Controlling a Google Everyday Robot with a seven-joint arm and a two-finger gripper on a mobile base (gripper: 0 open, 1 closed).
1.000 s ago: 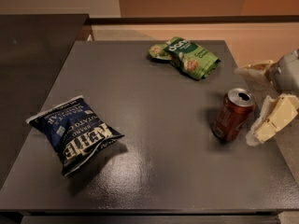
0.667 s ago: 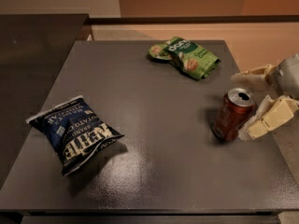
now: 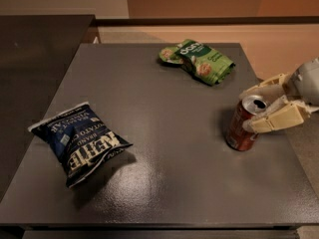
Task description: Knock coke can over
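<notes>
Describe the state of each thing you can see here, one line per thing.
can: upright, not knocked over
claw: open, right of the can, fingers astride its top
blue bag: lying flat
green bag: lying flat

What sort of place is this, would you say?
Probably a break area: a grey table holds a blue chip bag, a green snack bag and a red-brown metal soda can, cream gripper at its top.
</notes>
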